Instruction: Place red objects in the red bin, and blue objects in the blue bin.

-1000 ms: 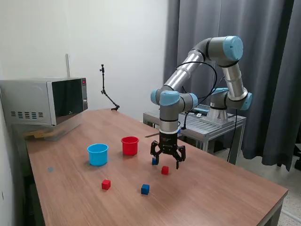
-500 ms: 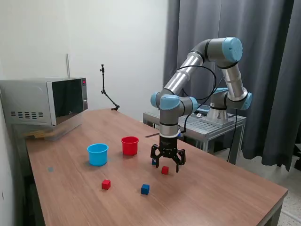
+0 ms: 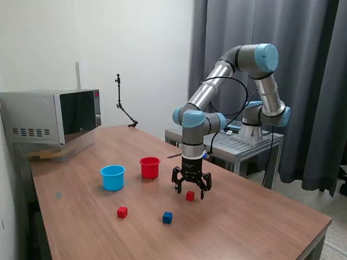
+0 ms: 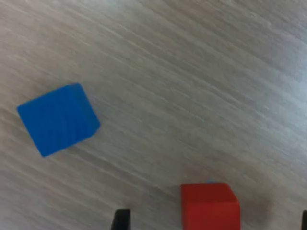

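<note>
On the wooden table [image 3: 244, 216], the end effector [image 3: 191, 190] hangs low with its fingers spread wide and nothing held between them. One red cube [image 3: 190, 195] sits on the table directly under it, touching neither finger. The wrist view shows that red cube [image 4: 210, 206] between the two dark fingertips [image 4: 121, 220], with a blue cube [image 4: 58, 119] lying near it on the bare wood, rotated at an angle; in the exterior view that blue cube seems to be hidden behind the end effector. A second red cube [image 3: 122, 212] and a second blue cube [image 3: 167, 217] lie nearer the table's front edge, apart from each other. The red cup [image 3: 149, 167] and the light blue cup [image 3: 113, 177] stand upright side by side, toward the exterior view's left of the end effector. A microwave [image 3: 51, 116] sits at the table's far end.
</note>
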{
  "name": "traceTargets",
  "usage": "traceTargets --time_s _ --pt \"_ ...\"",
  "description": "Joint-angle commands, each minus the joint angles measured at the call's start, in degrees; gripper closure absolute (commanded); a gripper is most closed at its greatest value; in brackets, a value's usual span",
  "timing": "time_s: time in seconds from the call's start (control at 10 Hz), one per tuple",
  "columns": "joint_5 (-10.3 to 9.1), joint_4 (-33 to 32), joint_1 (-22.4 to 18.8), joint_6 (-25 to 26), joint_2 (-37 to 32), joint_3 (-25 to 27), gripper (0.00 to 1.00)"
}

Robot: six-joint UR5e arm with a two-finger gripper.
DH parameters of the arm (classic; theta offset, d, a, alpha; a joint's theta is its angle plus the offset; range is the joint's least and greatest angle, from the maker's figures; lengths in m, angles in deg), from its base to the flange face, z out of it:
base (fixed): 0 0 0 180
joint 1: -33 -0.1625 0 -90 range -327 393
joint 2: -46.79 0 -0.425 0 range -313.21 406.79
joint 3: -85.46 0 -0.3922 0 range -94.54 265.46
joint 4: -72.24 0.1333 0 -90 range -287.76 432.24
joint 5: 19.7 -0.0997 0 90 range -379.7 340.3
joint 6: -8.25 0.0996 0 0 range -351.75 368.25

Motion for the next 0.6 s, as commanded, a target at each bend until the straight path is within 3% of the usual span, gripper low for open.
traceTargets --time_s 0.0,0.1,0.5 --pt "0.00 -0.04 0.07 0.03 -0.07 -0.01 0.00" --pt "0.00 -0.04 0.07 0.03 0.02 -0.01 1.00" --pt "-0.09 -0.91 -0.02 0.46 -0.16 -0.01 1.00"
